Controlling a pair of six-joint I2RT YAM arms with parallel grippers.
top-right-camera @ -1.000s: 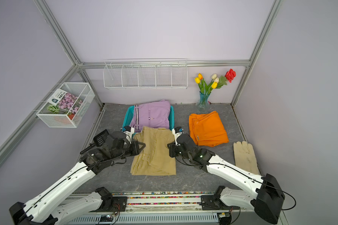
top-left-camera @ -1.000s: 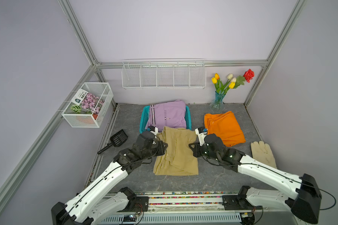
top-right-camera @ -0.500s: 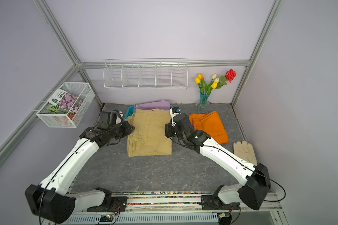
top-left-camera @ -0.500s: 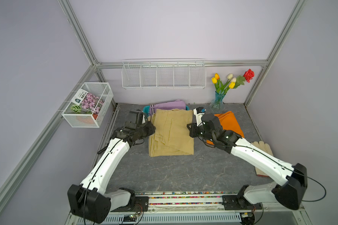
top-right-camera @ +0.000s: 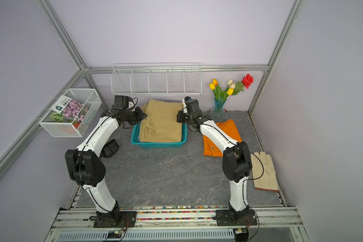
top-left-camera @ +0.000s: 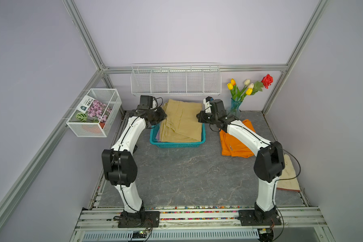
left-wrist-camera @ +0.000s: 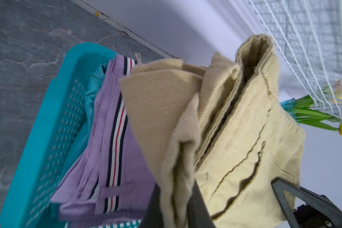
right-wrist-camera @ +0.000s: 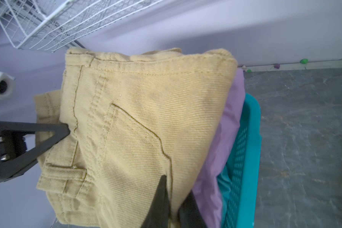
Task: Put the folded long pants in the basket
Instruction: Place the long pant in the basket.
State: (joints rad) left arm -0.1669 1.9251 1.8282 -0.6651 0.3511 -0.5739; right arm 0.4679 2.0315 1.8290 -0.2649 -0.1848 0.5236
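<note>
In both top views the khaki pants (top-left-camera: 181,121) hang just above the centre of the frame, their far edge lifted and their near end sagging into the basket (top-left-camera: 177,144). The left end effector (top-left-camera: 163,115) pinches the cloth's left edge, and the right end effector (top-left-camera: 198,117) pinches its right edge. Beneath them, the lilac pants (left-wrist-camera: 115,158) and teal pants (left-wrist-camera: 91,94) lie inside the basket. The orange pants (top-left-camera: 228,144) rest on the bench (top-left-camera: 187,178), right of the basket.

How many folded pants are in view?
4: khaki pair held over the basket; lilac pair and teal pair inside it; orange pair beside it. Others could be hidden underneath.
</note>
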